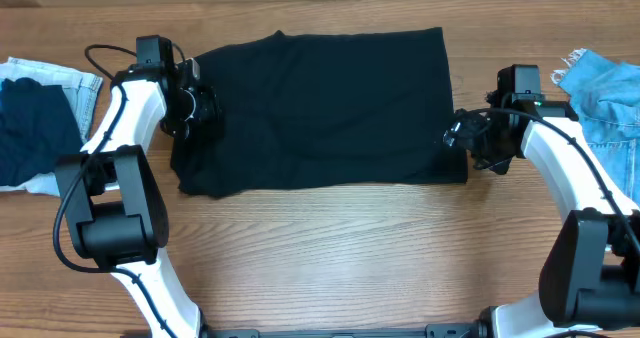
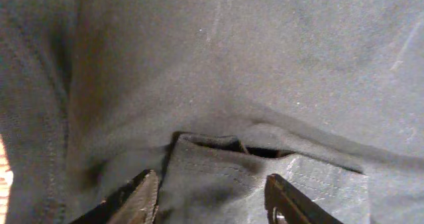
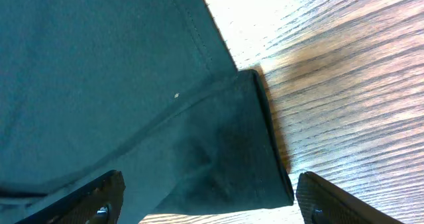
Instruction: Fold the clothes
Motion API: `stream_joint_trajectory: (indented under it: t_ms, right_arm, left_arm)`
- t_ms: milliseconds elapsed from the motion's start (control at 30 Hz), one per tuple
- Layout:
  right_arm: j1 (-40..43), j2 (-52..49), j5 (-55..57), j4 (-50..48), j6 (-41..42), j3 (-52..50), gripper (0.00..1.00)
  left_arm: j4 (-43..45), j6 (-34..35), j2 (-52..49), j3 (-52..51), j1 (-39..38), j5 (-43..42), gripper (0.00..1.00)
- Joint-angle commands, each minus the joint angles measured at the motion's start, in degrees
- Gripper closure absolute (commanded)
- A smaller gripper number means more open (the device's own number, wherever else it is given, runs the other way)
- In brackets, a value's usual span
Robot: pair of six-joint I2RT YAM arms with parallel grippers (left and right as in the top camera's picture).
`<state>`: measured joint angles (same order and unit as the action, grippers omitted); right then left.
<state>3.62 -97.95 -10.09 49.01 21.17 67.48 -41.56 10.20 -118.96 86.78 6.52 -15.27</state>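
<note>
**Inspector A:** Where did we find the clothes?

**Inspector B:** They lay spread flat on the tabletop, a broad black rectangle between the two arms.

**Inspector A:** And the left tool?

**Inspector B:** It sat at the garment's left edge, jaws parted, a hemmed flap lying loose between them.

**Inspector A:** The right tool?

**Inspector B:** It stood wide open at the right edge, straddling a folded corner without pinching it.

**Inspector A:** Further out?

**Inspector B:** We noted bright blue denim at the far right and pale denim at the far left, both apart from the clothes.
</note>
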Motion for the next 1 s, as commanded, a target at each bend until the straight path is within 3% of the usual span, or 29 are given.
stream_joint_trajectory:
  t_ms: [0, 400, 467, 700, 967]
  right_arm:
    - [0.00, -0.22, -0.04, -0.26, 0.11, 0.83, 0.13]
    - [0.00, -0.22, -0.04, -0.20, 0.11, 0.83, 0.13]
    - [0.00, -0.22, -0.04, -0.04, 0.11, 0.83, 0.13]
    - [0.00, -0.22, -0.04, -0.11, 0.11, 0.83, 0.13]
    - [0.00, -0.22, 0.00, 0.44, 0.11, 0.79, 0.14]
  left_arm:
    - [0.22, -2.10, 1.11, 0.59, 0.31, 3.02, 0.41]
    - [2.05, -2.12, -3.52, 0.59, -1.09, -1.75, 0.49]
    - [2.12, -2.10, -3.52, 0.59, -1.09, -2.89, 0.56]
    - [-0.20, -2.12, -2.97, 2.19, 0.02, -3.43, 0.96]
    - [-10.84, -3.21, -2.75, 12.79, 4.22, 1.03, 0.96]
